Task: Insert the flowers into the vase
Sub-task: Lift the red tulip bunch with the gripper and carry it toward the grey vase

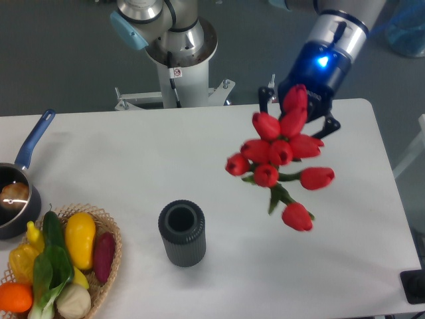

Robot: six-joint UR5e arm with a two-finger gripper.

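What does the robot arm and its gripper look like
The arm is silver-grey metal tubing with light blue joint caps. Its dark wrist section carries a glowing blue light. The gripper is black, with two fingers. The white base column bears a small warning sticker.

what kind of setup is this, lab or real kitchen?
Likely a robot lab: an arm on a pedestal behind a bare white table, with props laid out, including a vegetable basket and a saucepan.
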